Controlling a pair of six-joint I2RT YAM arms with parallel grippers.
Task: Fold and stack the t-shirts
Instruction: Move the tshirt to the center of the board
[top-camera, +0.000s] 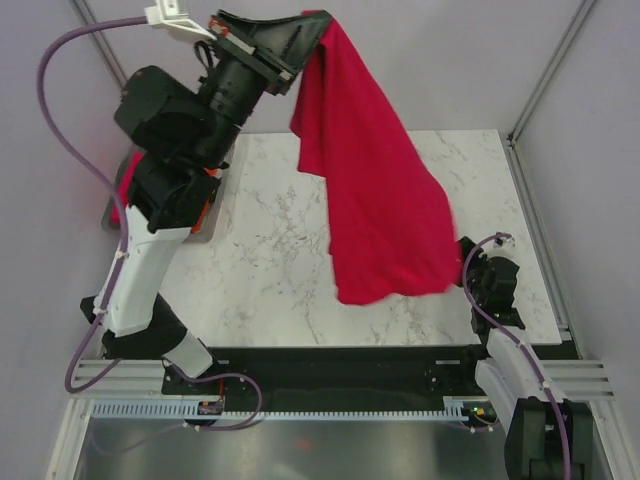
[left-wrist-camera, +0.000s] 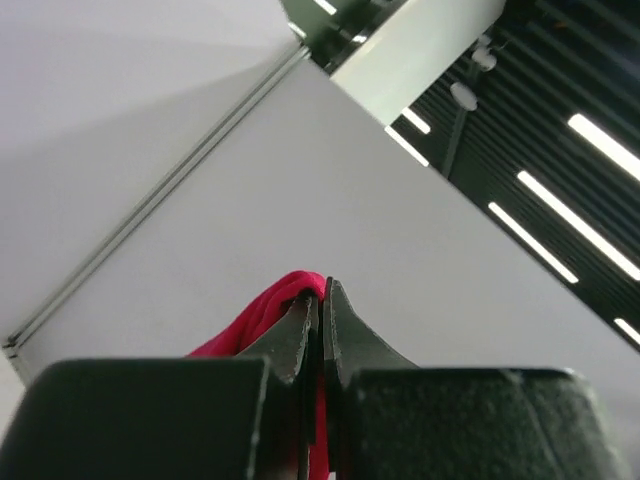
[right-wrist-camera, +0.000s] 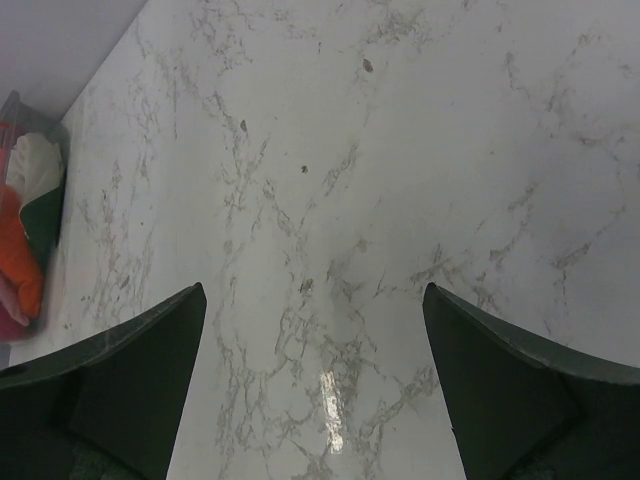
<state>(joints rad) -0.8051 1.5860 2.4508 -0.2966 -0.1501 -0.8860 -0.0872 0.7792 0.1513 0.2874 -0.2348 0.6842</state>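
We see a clear bin at the left edge of the table, holding bunched orange cloth, white cloth and pink cloth. The left gripper, raised high, is clamped on a crimson t-shirt, which hangs unfolded above the marble. The right gripper sits low, its fingers spread wide.

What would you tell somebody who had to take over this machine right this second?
Left gripper: shut on the red t-shirt, held high so it hangs above the table.
Right gripper: open, empty, low over bare marble at the near right.
Other shirts: an orange shirt and a white shirt lie bunched in the bin at the table's left edge.
Done: nothing folded or stacked in view.
Left: lay the red one flat, fold it, then do the rest.
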